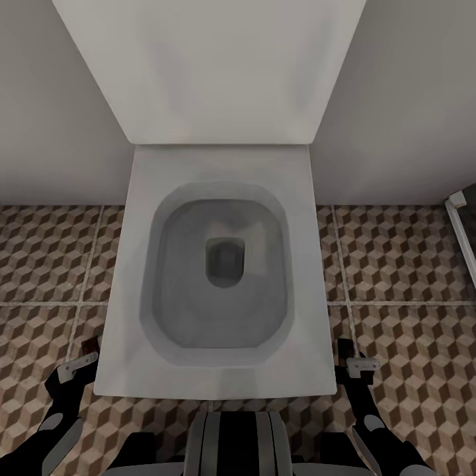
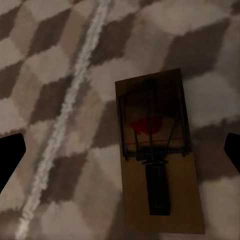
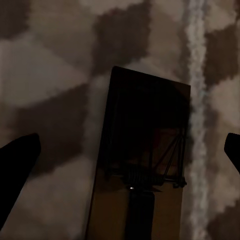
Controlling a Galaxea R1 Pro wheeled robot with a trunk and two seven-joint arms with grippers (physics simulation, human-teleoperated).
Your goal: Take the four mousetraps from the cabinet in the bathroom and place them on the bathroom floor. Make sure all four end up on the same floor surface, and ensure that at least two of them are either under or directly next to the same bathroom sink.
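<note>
A mousetrap (image 2: pixel 155 155), a brown slab with a wire spring and a red spot, lies flat on the cube-patterned bathroom floor (image 2: pixel 55 65). My left gripper (image 2: pixel 122 152) hangs open above it, its dark fingertips (image 2: pixel 11 157) well apart from the trap. A second mousetrap (image 3: pixel 142 165) lies beside a grout line under my open right gripper (image 3: pixel 127 155). In the head view the left gripper (image 1: pixel 79 363) and right gripper (image 1: pixel 356 362) hang low on either side of a white toilet. The cabinet and the sink are out of view.
The white toilet (image 1: pixel 132 264) with its raised lid (image 1: pixel 211 66) stands directly ahead against the pale wall. A metal-framed panel edge (image 1: pixel 461 228) shows at the far right. Tiled floor (image 1: pixel 403 264) lies open on both sides of the bowl.
</note>
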